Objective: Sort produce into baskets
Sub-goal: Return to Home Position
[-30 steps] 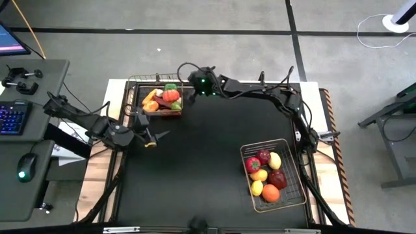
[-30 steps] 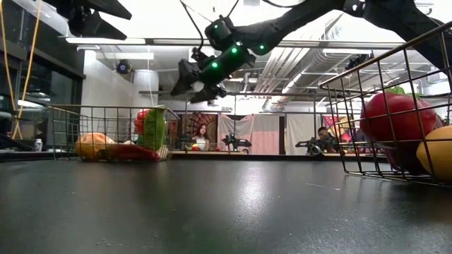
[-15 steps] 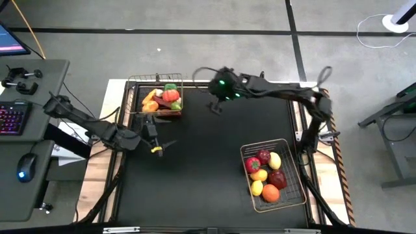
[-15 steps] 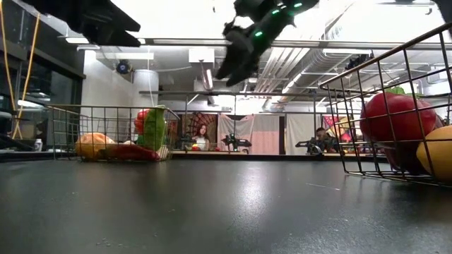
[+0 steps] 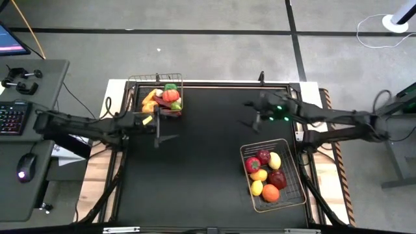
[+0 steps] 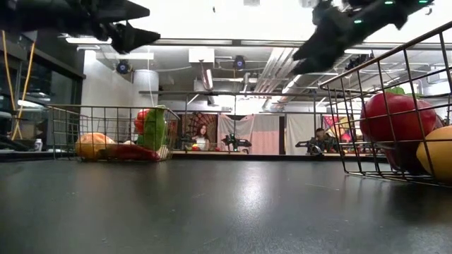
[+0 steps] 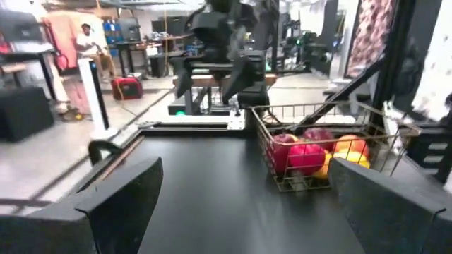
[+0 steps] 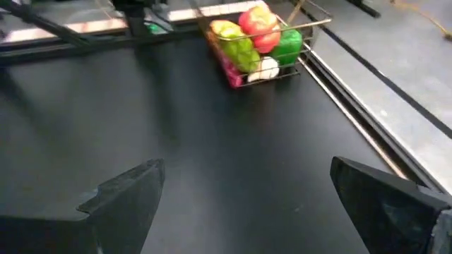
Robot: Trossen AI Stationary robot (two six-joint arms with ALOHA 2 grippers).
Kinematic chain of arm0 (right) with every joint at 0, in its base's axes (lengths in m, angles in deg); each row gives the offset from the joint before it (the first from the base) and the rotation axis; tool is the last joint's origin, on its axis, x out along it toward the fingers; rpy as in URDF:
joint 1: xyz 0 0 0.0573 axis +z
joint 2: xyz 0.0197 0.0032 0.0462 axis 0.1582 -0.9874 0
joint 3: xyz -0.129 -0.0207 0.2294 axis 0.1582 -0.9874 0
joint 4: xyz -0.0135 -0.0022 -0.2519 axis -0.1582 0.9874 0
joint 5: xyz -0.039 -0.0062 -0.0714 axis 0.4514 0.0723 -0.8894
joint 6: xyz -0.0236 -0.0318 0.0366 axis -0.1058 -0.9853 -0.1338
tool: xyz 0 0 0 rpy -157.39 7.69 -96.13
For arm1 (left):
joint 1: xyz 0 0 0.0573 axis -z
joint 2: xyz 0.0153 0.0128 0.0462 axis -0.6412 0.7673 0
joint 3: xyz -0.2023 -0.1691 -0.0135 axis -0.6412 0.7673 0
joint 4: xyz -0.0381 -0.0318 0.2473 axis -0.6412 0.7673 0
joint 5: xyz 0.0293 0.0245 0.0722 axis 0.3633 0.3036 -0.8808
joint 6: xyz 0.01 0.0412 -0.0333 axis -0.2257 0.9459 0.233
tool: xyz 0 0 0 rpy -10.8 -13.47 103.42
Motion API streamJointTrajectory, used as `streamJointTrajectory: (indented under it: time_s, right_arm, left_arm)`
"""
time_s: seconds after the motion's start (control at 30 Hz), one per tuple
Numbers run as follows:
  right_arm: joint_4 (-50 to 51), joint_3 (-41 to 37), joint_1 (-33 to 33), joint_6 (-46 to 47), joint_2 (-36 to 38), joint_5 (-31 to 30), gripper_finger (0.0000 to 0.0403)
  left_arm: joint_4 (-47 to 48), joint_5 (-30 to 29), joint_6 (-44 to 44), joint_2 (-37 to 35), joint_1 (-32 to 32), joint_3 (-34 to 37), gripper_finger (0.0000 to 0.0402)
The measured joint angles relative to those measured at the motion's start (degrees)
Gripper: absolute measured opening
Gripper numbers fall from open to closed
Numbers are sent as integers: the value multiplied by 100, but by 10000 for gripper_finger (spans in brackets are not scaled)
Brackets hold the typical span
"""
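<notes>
**A:** Where's the left gripper [image 5: 162, 135]?

**B:** Above the black table [image 5: 201, 169], just beside a corner of the smaller basket [image 5: 156, 77], on the side toward the table's middle. Its fingers are spread wide with nothing between them.

**A:** And the produce there?

**B:** The mixed produce [image 5: 164, 96] is heaped inside that basket. It's close to the gripper but not touching it.

**A:** The right gripper [image 5: 248, 116]?

**B:** It's up in the air near the far edge of the larger basket [image 5: 264, 143], beside it rather than over it. The fingers are wide apart and it carries nothing.

**A:** What's in that one?

**B:** Red, yellow and orange fruit [image 5: 265, 172], all lying within the wire. From table level both grippers seem well above the rims, though that's hard to judge exactly.
</notes>
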Motion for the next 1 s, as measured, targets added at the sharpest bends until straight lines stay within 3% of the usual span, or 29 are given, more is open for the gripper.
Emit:
streamJointTrajectory:
  time_s: [0.2, 0.43, 0.67, 1.0]
  right_arm:
    - [9, -905, 271, 323, 1461, 19, 399]
    - [12, -1624, 471, 435, 2435, 28, 399]
    - [-228, -2098, 652, 667, 2821, 31, 399]
    - [-3069, -3720, 727, 673, 2886, 149, 399]
  left_arm:
    - [-519, 270, -797, 6, -309, 757, 392]
    - [-2057, 213, -1078, -229, -248, 1790, 392]
    - [-1502, 220, -928, -638, -254, 1830, 392]
    - [-1494, 226, -1024, -686, -263, 1830, 392]
